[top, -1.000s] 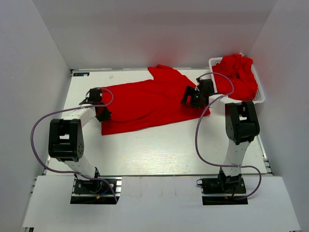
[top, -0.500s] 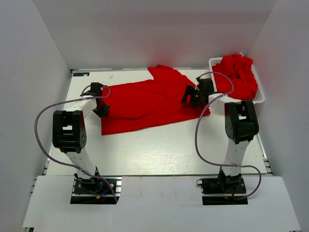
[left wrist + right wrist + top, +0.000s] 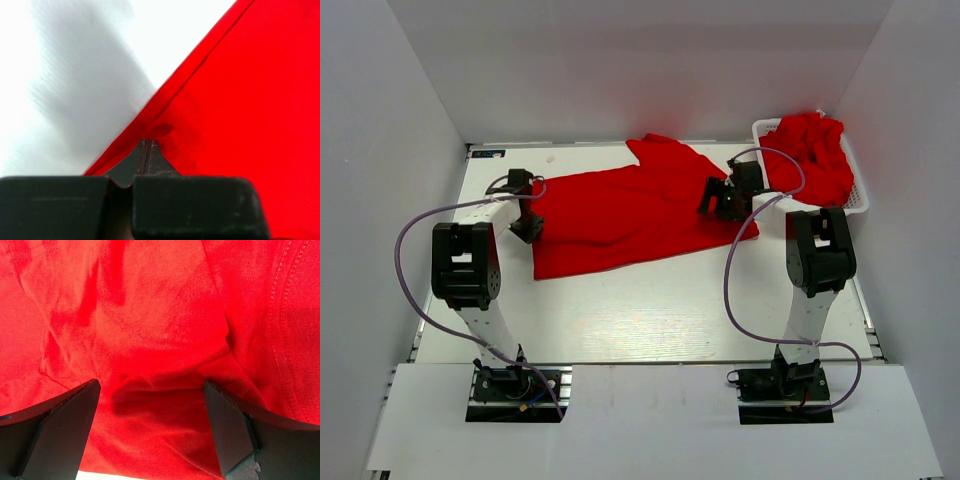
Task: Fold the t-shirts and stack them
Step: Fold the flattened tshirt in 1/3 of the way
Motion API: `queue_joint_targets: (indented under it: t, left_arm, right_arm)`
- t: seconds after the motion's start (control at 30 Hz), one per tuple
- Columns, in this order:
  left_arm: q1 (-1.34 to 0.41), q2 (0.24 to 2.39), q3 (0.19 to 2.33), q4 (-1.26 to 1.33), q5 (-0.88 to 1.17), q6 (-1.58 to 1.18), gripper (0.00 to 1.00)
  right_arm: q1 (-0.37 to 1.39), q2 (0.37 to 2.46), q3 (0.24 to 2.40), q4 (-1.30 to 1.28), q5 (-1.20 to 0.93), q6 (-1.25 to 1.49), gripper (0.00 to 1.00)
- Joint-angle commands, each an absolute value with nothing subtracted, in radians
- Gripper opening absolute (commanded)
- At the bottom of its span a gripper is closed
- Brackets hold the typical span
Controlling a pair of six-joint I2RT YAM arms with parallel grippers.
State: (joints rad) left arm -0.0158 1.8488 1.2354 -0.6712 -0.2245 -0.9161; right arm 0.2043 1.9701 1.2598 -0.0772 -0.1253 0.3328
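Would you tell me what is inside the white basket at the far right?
A heap of crumpled red t-shirts fills the white basket, rising above its rim; their number and the floor are hidden.

Seen from above, the heap of shirts (image 3: 812,155) covers nearly all of the basket (image 3: 861,203), and how many shirts lie in it cannot be told. The left gripper (image 3: 527,226) hides its own fingertips and the spread shirt's (image 3: 620,215) edge beneath it. The right gripper (image 3: 722,200) covers a patch at the other end. In the left wrist view the tabletop (image 3: 75,75) is a pale blur. In the right wrist view the cloth runs off the top and sides.
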Motion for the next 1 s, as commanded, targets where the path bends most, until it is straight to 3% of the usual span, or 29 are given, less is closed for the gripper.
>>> queue_joint_targets:
  t: [0.0, 0.03, 0.07, 0.13, 0.17, 0.2, 0.3, 0.5, 0.73, 0.97]
  left_arm:
    - [-0.002, 1.833, 1.291, -0.637, -0.256, -0.901, 0.03]
    - [-0.002, 1.833, 1.304, -0.637, -0.256, -0.876, 0.08]
    - [-0.002, 1.842, 1.334, -0.647, -0.265, -0.867, 0.21]
    - [-0.002, 1.826, 1.347, -0.647, -0.278, -0.826, 0.36]
    - [-0.011, 1.812, 1.357, -0.647, -0.293, -0.825, 0.47]
    - [-0.011, 1.793, 1.347, -0.638, -0.293, -0.810, 0.72]
    - [-0.023, 1.701, 1.278, -0.548, -0.243, -0.701, 0.98]
    - [-0.070, 1.611, 1.167, -0.422, 0.009, -0.519, 1.00]
    - [-0.225, 1.672, 1.181, -0.341, 0.176, -0.368, 1.00]
    - [-0.374, 1.779, 1.262, -0.370, 0.172, -0.304, 1.00]
  right_arm:
    - [0.189, 1.970, 1.273, -0.158, -0.074, 0.295, 0.90]
    - [0.189, 1.967, 1.275, -0.156, -0.074, 0.291, 0.90]
    - [0.192, 1.960, 1.279, -0.161, -0.077, 0.284, 0.90]
    - [0.192, 1.959, 1.287, -0.166, -0.080, 0.278, 0.90]
    - [0.193, 1.951, 1.289, -0.169, -0.084, 0.273, 0.90]
    - [0.189, 1.948, 1.293, -0.170, -0.086, 0.273, 0.90]
    - [0.195, 1.928, 1.292, -0.172, -0.095, 0.267, 0.90]
    - [0.199, 1.855, 1.289, -0.173, -0.091, 0.253, 0.90]
    - [0.196, 1.813, 1.284, -0.170, -0.090, 0.247, 0.90]
    - [0.193, 1.810, 1.273, -0.176, -0.081, 0.255, 0.90]
